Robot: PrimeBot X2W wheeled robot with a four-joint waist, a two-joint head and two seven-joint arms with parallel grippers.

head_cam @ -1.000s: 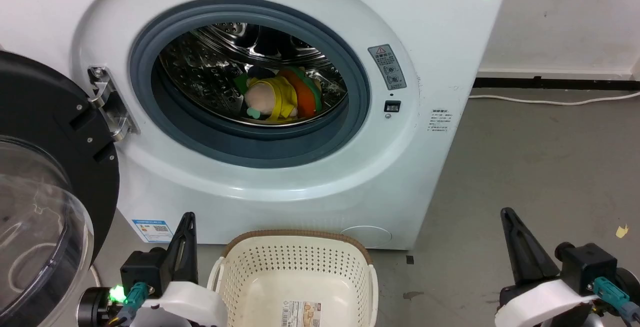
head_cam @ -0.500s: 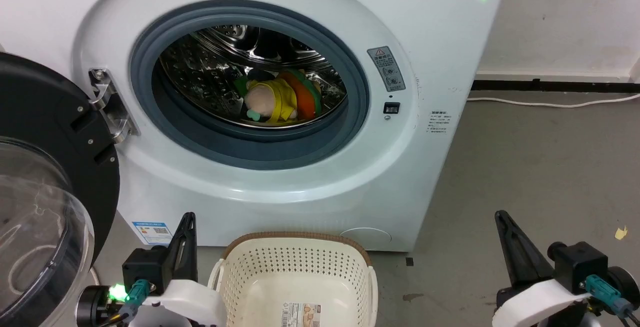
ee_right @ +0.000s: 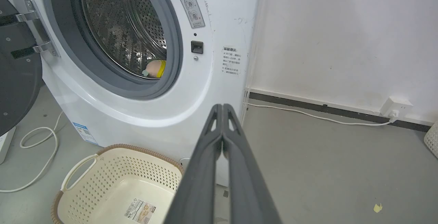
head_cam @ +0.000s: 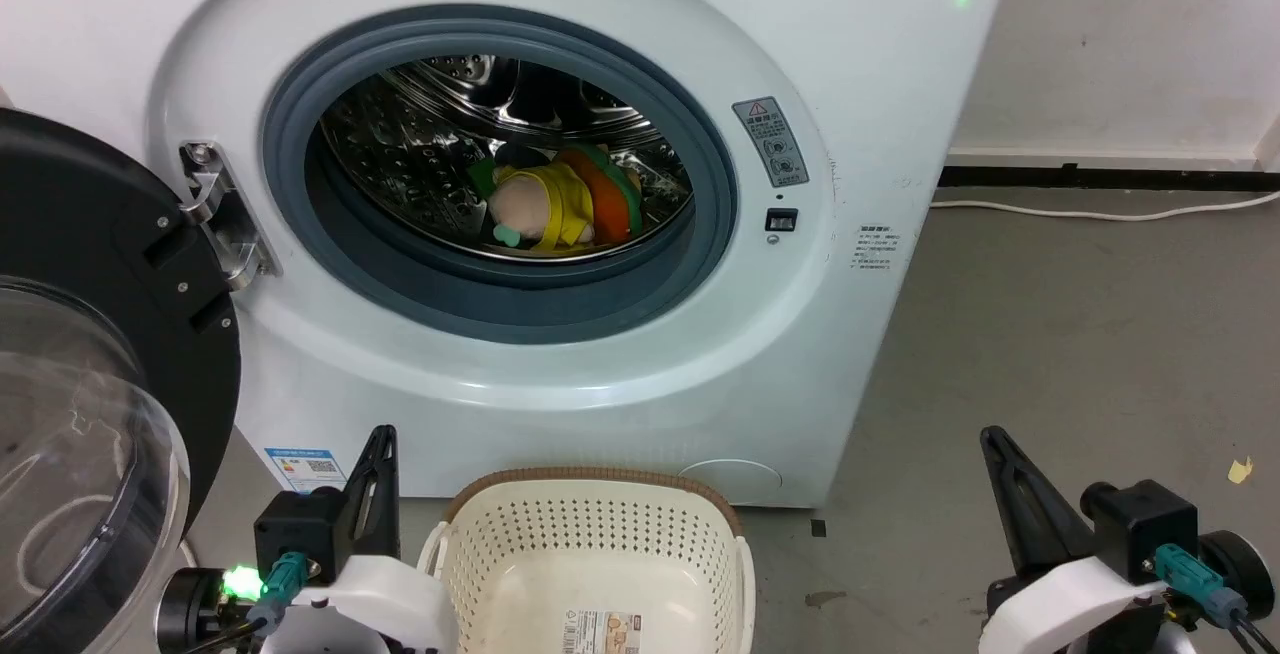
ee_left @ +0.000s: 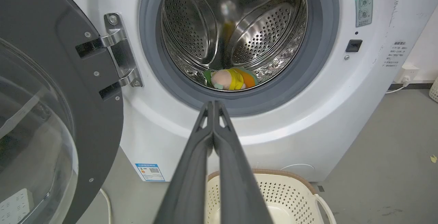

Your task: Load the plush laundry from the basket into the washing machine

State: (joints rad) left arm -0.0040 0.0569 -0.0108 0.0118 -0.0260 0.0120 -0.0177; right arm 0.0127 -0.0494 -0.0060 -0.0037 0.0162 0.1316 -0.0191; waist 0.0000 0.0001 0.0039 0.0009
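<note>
Since a second ago the head camera has tipped a touch, so everything sits slightly lower in the head view, and the right gripper (head_cam: 988, 434) has edged a little inward; the toys and basket lie as they did.

I see the white washing machine (head_cam: 880, 134) with its black-rimmed door (head_cam: 90, 234) swung wide to the left, the clear bulging window facing me. The grey gasket (head_cam: 500, 304) rings an unobstructed opening into the steel drum (head_cam: 420, 154). The cream basket (head_cam: 590, 524) stands on the floor (head_cam: 1080, 334) just in front of the machine's base, with only a paper label (head_cam: 600, 629) on its bottom.

Both toys rest at the drum's bottom, touching: the yellow, pinkish-beige and green toy (head_cam: 535, 209) in front, the orange burger toy (head_cam: 608, 199) with its green layer behind it to the right.

The left gripper (ee_left: 214, 103) has its fingers pressed together on nothing, beside the basket's left rim; the right gripper's are likewise closed and empty, well apart over bare grey floor. A white cable (head_cam: 1100, 212) runs along the wall (head_cam: 1130, 34).
</note>
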